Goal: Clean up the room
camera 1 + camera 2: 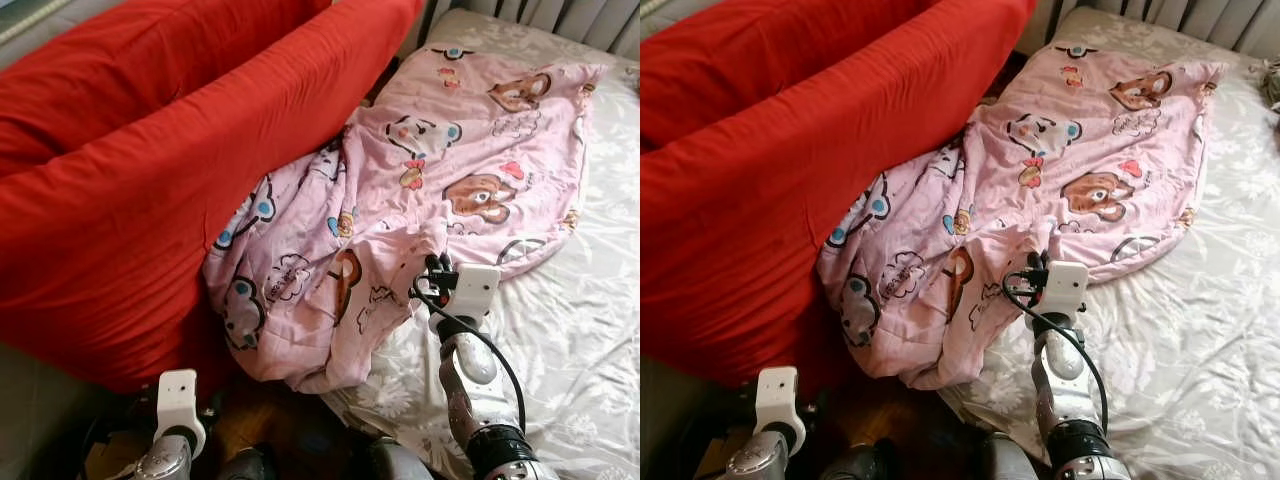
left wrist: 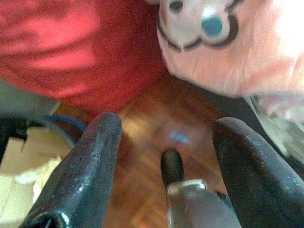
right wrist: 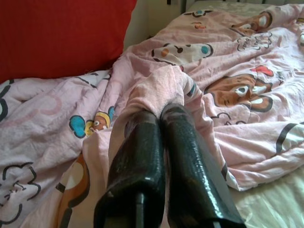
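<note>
Pink quilt (image 1: 420, 190) lies crumpled, unfolded; right gripper (image 3: 164, 111) pinches a fold between closed jaws, left gripper (image 2: 166, 137) gapes empty.

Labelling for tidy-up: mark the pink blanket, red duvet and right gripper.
pink blanket (image 1: 470, 150), left eye view, flat middle.
red duvet (image 1: 130, 190), left eye view, front fold.
right gripper (image 3: 161, 116), right wrist view, fingertips.

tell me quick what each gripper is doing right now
Left gripper: open, holding nothing, low above the wooden floor.
Right gripper: shut on a fold of the pink cartoon-print blanket.
</note>
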Available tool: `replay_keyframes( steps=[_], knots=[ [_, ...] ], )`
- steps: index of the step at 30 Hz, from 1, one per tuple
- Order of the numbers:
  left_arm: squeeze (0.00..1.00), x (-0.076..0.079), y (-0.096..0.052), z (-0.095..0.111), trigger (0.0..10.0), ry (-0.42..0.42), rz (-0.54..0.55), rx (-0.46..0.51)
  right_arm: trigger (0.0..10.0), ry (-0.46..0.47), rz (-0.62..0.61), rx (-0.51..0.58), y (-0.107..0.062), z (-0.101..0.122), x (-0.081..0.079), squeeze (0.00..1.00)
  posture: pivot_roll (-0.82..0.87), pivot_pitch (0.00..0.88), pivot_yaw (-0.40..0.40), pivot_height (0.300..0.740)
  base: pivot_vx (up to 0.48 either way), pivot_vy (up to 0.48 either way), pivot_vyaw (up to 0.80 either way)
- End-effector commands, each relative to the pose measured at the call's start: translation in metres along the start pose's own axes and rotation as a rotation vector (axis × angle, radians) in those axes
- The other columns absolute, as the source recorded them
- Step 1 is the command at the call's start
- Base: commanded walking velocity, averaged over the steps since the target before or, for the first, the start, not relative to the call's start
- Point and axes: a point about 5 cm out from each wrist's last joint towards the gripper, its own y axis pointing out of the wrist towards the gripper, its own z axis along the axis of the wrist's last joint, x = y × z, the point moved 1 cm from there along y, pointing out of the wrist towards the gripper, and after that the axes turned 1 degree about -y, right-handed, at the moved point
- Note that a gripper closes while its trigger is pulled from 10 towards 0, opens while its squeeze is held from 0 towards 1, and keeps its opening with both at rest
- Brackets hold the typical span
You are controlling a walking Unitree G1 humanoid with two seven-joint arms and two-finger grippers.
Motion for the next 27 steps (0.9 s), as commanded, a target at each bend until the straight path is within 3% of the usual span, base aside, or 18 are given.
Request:
replay_keyframes(
  steps=[1,7,10,14,27],
  knots=[
    [0.00,-0.005,-0.006,-0.021,10.0,0.002,0.017,-0.095,10.0,-0.004,-0.004,-0.028,-0.002,-0.005,0.000,0.00,0.03,0.255,-0.037,0.740,0.000,0.000,0.00],
    [0.00,-0.010,-0.011,-0.038,10.0,0.021,0.032,-0.163,10.0,-0.007,-0.021,-0.018,-0.001,-0.003,0.004,0.00,0.02,0.262,-0.031,0.740,0.000,0.000,0.00],
    [0.00,-0.016,-0.016,-0.049,10.0,-0.051,0.098,-0.197,10.0,-0.005,-0.028,-0.019,0.000,-0.003,0.002,0.00,0.03,0.279,-0.029,0.740,0.000,0.000,0.00],
    [0.00,-0.015,-0.020,-0.059,10.0,-0.041,0.088,-0.233,10.0,0.000,-0.023,-0.021,0.000,-0.004,-0.002,0.00,0.03,0.281,-0.026,0.740,0.000,0.000,0.00],
    [0.00,-0.016,-0.023,-0.065,10.0,-0.040,0.090,-0.258,10.0,-0.003,-0.047,-0.007,0.001,-0.001,0.000,0.00,0.03,0.290,-0.023,0.740,0.000,0.000,0.00]
  ],
)
